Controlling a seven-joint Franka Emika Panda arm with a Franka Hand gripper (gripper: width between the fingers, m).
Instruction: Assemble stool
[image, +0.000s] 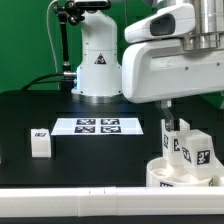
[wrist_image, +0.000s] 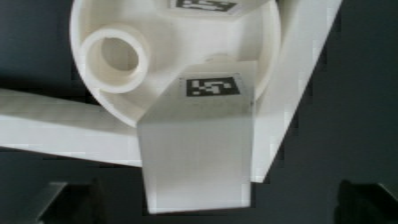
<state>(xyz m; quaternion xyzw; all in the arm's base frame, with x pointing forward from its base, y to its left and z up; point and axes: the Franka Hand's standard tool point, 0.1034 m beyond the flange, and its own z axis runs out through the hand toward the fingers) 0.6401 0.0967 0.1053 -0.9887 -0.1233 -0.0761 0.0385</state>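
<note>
The seat (image: 165, 172) sits near the front edge of the table (image: 30, 110), on the exterior view's right. As far as the wrist view shows, it rests against the bar (image: 70, 205). Two legs (image: 200, 150) stand upright on it. The gripper (wrist_image: 210, 203) hangs right over them, fingers (wrist_image: 54, 200) spread wide, with one leg (wrist_image: 199, 160) between them and nothing clamped.

The biggest risk is to the seat. An off-centre descent would press on that leg and could tip or slide the whole seat, since only the bar seems to brace it. A smaller risk is that closing off the leg's middle could twist it askew. A finger could also clip the other leg, which stands just beside. Whether either leg is seated firmly cannot be told.

The marker board (image: 98, 126) lies mid-table, well apart from the seat. A third leg (image: 40, 143) stands alone on the exterior view's left. Only bare table lies between it and the seat.
</note>
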